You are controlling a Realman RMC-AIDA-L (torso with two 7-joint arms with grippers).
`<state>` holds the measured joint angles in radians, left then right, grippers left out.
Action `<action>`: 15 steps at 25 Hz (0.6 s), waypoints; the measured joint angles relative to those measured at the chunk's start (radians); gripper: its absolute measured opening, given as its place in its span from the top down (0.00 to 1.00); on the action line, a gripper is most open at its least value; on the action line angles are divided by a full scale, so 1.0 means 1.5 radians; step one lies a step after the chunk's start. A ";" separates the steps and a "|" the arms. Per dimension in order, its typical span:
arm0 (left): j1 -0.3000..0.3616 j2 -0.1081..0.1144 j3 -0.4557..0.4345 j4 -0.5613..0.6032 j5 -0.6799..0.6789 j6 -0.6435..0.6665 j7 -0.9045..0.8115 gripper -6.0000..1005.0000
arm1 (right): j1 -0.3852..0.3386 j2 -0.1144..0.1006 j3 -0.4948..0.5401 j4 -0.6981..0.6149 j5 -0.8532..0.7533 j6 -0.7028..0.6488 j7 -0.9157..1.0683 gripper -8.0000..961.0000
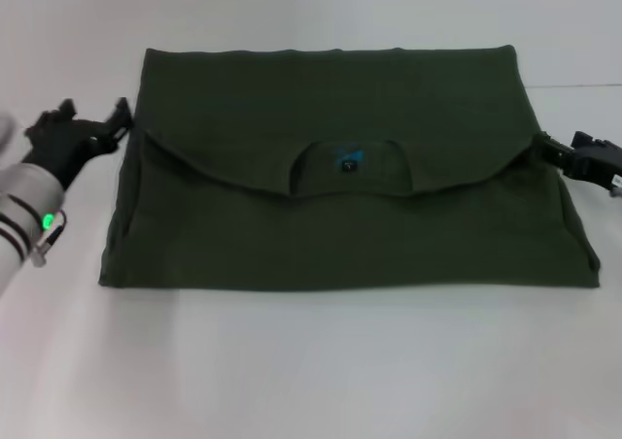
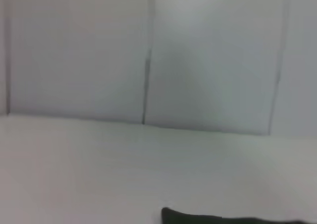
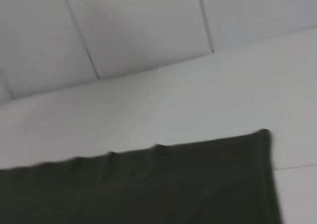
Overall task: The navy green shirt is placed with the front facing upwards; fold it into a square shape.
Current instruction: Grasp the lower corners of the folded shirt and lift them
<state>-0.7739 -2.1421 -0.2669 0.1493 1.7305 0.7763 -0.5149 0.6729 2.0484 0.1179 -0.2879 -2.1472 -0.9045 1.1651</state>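
White counter (image 1: 311,371) before you carries the navy green shirt (image 1: 340,186), folded across with its collar and blue label facing up, while your left tool (image 1: 119,118) sits at its left edge and your right tool (image 1: 542,148) at its right edge, the left grip opening, the right grip unreadable.

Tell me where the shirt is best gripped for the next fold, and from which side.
Probably at the two side edges of the navy green shirt, where the folded-down top flap ends. The left end effector and right end effector already sit beside those points, so each would come in sideways from its own side. There the layers stack into a thicker edge.
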 joint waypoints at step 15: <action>0.131 -0.013 0.282 0.208 0.002 0.265 -0.592 0.19 | -0.109 -0.002 -0.069 -0.108 -0.001 -0.348 0.128 0.17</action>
<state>-0.5778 -2.1608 0.1555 0.4617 1.7328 1.1738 -1.4023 0.5100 2.0459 0.0144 -0.4506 -2.1482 -1.4269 1.3576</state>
